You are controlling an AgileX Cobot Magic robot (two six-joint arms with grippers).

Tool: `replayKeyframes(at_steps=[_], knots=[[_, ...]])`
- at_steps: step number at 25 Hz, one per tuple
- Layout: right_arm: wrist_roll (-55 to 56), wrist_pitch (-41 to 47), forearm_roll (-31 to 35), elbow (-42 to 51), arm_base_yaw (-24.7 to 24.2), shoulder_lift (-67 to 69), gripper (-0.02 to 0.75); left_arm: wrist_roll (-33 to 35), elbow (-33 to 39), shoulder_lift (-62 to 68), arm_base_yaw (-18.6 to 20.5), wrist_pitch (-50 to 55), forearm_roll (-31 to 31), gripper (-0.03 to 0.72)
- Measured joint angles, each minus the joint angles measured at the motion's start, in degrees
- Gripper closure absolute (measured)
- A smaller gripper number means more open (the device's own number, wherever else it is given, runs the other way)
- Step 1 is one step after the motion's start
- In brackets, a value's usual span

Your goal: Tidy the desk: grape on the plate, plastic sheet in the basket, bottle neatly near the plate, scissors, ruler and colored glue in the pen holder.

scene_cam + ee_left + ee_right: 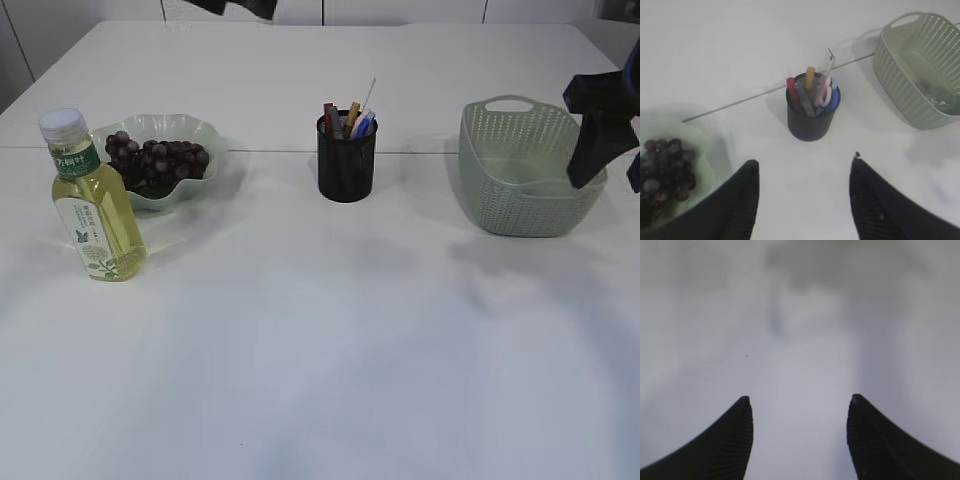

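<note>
While the grapes (158, 160) lie in the plate (212, 133) near the worktop's (320, 350) left edge, the bottle (92, 200) stands upright just in front of it. Mid-worktop, the pen holder (346, 165) holds scissors (826, 93) and glue sticks. Toward the right edge sits the basket (525, 205). Both the left claw (805, 200) and right claw (800, 440) hang open, empty.

On the table (330, 330), the bottle (92, 200) stands upright at far left, just in front of the plate (205, 135), which holds the grapes (160, 160). The pen holder (346, 165) stands at centre, with scissors (826, 92) and pens inside. The basket (520, 190) sits at right, well apart.
</note>
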Motion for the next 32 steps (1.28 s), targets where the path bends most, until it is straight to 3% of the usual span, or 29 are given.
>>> replayKeyframes(at_steps=[4,11,22,26,32], knots=[[0.0,0.1,1.5,0.0,0.0,-0.5,0.262,-4.6,0.0,-5.8,0.0,9.6,2.9,0.191],[0.0,0.3,2.9,0.0,0.0,-8.2,0.261,-10.1,0.0,-12.5,0.0,26.8,7.1,0.161],[-0.4,1.2,3.0,1.9,0.0,-24.7,0.261,-6.6,1.2,-23.2,-3.1,28.8,2.9,0.161],[-1.8,1.6,3.0,8.3,0.0,-32.0,0.261,-5.8,9.1,-31.3,-4.8,24.1,2.1,0.161],[-3.4,1.9,3.0,16.2,0.0,-41.8,0.261,-4.3,29.4,-45.8,-8.7,8.9,0.4,0.161]])
